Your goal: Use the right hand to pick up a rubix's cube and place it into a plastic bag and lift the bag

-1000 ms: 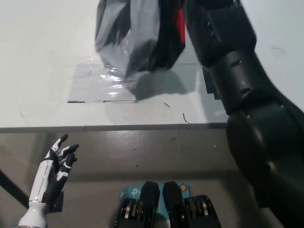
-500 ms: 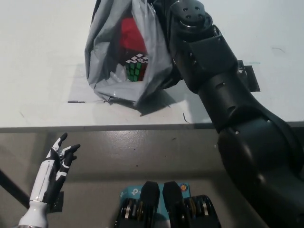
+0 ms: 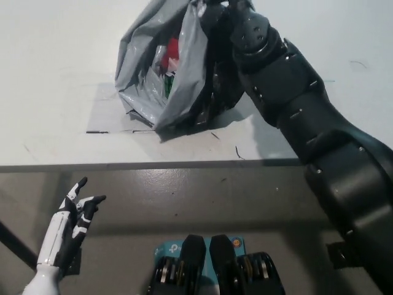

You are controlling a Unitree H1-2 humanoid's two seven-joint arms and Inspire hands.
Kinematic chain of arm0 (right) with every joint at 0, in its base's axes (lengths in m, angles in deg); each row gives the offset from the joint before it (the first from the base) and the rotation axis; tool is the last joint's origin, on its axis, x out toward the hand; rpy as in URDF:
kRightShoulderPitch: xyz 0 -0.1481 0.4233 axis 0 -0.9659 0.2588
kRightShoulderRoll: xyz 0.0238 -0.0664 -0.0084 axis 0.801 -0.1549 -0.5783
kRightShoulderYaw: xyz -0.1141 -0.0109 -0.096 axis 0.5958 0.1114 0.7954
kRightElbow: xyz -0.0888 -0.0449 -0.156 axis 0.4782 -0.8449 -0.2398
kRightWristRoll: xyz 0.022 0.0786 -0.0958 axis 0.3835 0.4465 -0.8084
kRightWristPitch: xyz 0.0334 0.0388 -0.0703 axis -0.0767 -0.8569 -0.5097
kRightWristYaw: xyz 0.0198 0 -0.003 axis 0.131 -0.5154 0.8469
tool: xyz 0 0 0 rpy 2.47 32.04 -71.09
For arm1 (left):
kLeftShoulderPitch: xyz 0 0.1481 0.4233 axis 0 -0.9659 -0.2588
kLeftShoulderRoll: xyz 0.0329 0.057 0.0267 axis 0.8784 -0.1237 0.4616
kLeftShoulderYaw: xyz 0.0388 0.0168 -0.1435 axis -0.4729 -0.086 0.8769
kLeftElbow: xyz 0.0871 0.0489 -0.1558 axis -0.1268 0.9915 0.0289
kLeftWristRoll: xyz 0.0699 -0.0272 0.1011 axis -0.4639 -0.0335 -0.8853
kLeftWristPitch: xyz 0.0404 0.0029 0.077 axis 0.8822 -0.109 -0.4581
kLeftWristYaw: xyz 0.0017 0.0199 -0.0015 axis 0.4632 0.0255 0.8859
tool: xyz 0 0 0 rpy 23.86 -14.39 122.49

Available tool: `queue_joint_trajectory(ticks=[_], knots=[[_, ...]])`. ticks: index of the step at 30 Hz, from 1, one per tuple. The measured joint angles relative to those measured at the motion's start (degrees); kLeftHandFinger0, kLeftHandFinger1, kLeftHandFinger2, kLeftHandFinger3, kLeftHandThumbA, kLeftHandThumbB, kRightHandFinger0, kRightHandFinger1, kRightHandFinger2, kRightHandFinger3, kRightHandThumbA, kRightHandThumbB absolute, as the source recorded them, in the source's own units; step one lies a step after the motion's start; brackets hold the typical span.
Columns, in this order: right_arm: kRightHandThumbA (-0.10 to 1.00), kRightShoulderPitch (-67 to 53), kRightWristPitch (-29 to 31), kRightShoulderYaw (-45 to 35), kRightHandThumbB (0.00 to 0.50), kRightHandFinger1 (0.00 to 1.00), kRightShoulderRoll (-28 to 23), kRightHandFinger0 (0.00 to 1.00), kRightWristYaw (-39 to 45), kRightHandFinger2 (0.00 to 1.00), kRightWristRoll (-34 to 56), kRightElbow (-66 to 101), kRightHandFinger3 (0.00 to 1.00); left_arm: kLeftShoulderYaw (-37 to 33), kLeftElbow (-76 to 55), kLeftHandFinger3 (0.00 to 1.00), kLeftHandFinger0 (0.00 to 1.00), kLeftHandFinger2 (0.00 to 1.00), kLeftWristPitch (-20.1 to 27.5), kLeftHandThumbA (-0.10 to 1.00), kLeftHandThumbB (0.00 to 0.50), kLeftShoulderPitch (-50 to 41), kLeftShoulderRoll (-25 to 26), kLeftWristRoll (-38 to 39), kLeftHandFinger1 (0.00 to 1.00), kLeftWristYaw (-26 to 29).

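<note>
1. Head view: the grey bag [image 3: 161, 74] sits on the white table [image 3: 55, 80], close to the front edge, bare tabletop wide open to its left.
2. The cube [image 3: 171, 64] peeks from the bag's mouth, red and green showing.
3. Right hand [image 3: 216, 13] is up at the bag's top; whether it grips, I cannot tell.
4. Left hand [image 3: 77, 212] rests low at lower left, holding nothing, fingers spread.
5. Against half a second ago, the bag has slumped and the cube shows less.
</note>
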Motion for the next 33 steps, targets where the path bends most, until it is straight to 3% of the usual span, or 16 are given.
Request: queue_joint_trajectory(ticks=[4, 6, 8, 11, 12, 14, 17, 18, 19, 20, 22, 25, 26, 29, 31, 33], knots=[[0.59, 0.7, -2.0, 5.9, 0.5, 1.0, -1.2, 1.0, 2.3, 1.0, -3.8, 0.4, 1.0, -0.4, 0.0, 0.98, 0.84, 0.71, 0.0, 0.87, 0.061, -1.2, -0.1, 0.0, 0.8, 0.0], [0.58, 1.2, -2.7, 6.4, 0.451, 1.0, -1.6, 1.0, 3.3, 1.0, -4.8, 1.4, 1.0, -0.5, -0.1, 0.97, 0.81, 0.72, 0.0, 0.85, 0.055, -1.5, -0.1, -0.1, 0.79, 0.0], [0.63, 1.2, -3.0, 6.0, 0.434, 1.0, -1.9, 1.0, 3.8, 1.0, -4.8, 2.7, 1.0, -0.5, -0.3, 0.96, 0.8, 0.71, 0.0, 0.84, 0.046, -1.7, -0.1, -0.1, 0.78, 0.0], [0.75, 1.2, -3.2, 3.6, 0.452, 1.0, -2.1, 1.0, 4.0, 1.0, -4.7, 5.3, 1.0, -0.6, -0.7, 0.95, 0.79, 0.71, 0.0, 0.84, 0.059, -1.8, -0.1, -0.1, 0.77, 0.0], [0.81, 1.2, -3.2, 3.4, 0.448, 1.0, -2.1, 1.0, 4.0, 1.0, -4.7, 5.6, 1.0, -0.6, -0.8, 0.96, 0.8, 0.71, 0.0, 0.85, 0.041, -1.9, -0.1, -0.1, 0.77, 0.0], [0.84, 1.1, -3.3, 2.0, 0.454, 1.0, -2.4, 1.0, 4.0, 1.0, -4.7, 7.6, 1.0, -0.7, -1.0, 0.95, 0.8, 0.71, 0.0, 0.84, 0.039, -2.0, -0.1, -0.2, 0.77, 0.0], [0.76, 1.0, -4.1, 0.7, 0.438, 1.0, -3.4, 1.0, 4.4, 1.0, -4.8, 12.0, 1.0, -1.0, -0.9, 0.95, 0.8, 0.71, 0.1, 0.84, 0.046, -2.4, -0.1, -0.2, 0.77, 0.0], [0.72, 1.0, -4.3, 0.6, 0.406, 1.0, -3.7, 1.0, 4.5, 1.0, -4.8, 13.1, 1.0, -1.0, -0.9, 0.95, 0.79, 0.71, 0.1, 0.83, 0.032, -2.5, -0.1, -0.2, 0.76, 0.0], [0.7, 1.0, -4.5, 0.3, 0.407, 1.0, -3.9, 1.0, 4.4, 1.0, -4.8, 14.1, 1.0, -1.1, -0.9, 0.94, 0.79, 0.71, 0.1, 0.83, 0.031, -2.6, -0.1, -0.2, 0.75, 0.0], [0.61, 1.0, -4.7, -0.1, 0.368, 1.0, -4.5, 1.0, 4.3, 1.0, -5.0, 16.0, 1.0, -1.2, -0.8, 0.94, 0.79, 0.7, 0.2, 0.82, 0.021, -2.5, -0.1, -0.2, 0.74, -0.1], [0.61, 0.9, -4.9, -0.7, 0.361, 1.0, -5.4, 1.0, 3.5, 1.0, -5.6, 18.9, 1.0, -1.6, -0.6, 0.94, 0.78, 0.7, 0.4, 0.81, 0.021, -2.2, -0.1, -0.3, 0.73, -0.1], [0.81, 0.9, -5.2, -1.2, 0.445, 1.0, -6.5, 1.0, 3.7, 1.0, -5.9, 21.9, 1.0, -1.9, -0.5, 0.93, 0.77, 0.71, 0.5, 0.8, 0.027, -1.8, 0.0, -0.5, 0.74, -0.1], [0.81, 0.9, -5.8, -1.2, 0.461, 1.0, -7.3, 1.0, 5.0, 1.0, -5.9, 24.0, 1.0, -2.0, -0.4, 0.92, 0.76, 0.71, 0.5, 0.79, 0.031, -1.8, 0.0, -0.5, 0.73, -0.1], [0.85, 0.9, -7.1, -0.8, 0.465, 1.0, -9.1, 1.0, 8.0, 1.0, -5.8, 26.1, 1.0, -2.1, -0.1, 0.91, 0.77, 0.7, 0.5, 0.78, 0.029, -1.8, 0.0, -0.6, 0.73, -0.1], [0.93, 0.6, -8.1, -0.5, 0.453, 1.0, -10.4, 1.0, 10.9, 1.0, -5.6, 27.3, 1.0, -2.1, 0.3, 0.91, 0.77, 0.7, 0.5, 0.79, 0.026, -1.9, -0.1, -0.6, 0.73, -0.1], [1.0, 0.5, -9.0, -0.4, 0.435, 1.0, -11.1, 1.0, 12.7, 1.0, -5.4, 28.0, 1.0, -2.1, 0.3, 0.9, 0.77, 0.69, 0.5, 0.79, 0.057, -1.9, -0.1, -0.6, 0.73, -0.1]])
